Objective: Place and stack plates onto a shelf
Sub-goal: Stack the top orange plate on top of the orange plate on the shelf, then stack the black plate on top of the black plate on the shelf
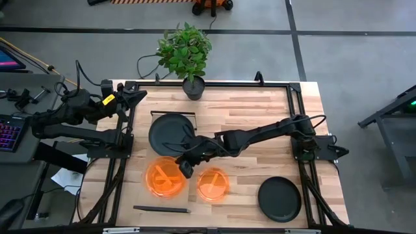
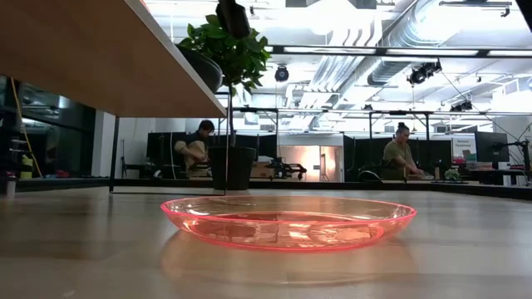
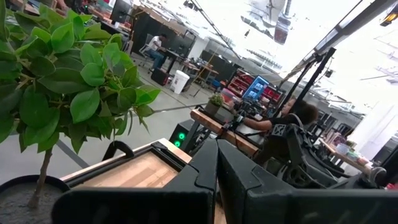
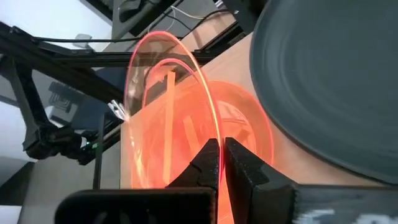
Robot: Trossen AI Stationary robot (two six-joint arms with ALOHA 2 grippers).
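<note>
High view: right gripper pinches near rim of orange plate, holding it tilted, about to let go; plate just below dark plate. Left gripper parked, fingers together.

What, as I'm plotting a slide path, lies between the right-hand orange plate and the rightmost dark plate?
Only bare tabletop, seen in the high view, separates orange plate and dark plate.

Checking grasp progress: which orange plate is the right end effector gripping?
The left-hand orange plate; the right end effector pinches its rim, while the other orange plate lies untouched.
</note>
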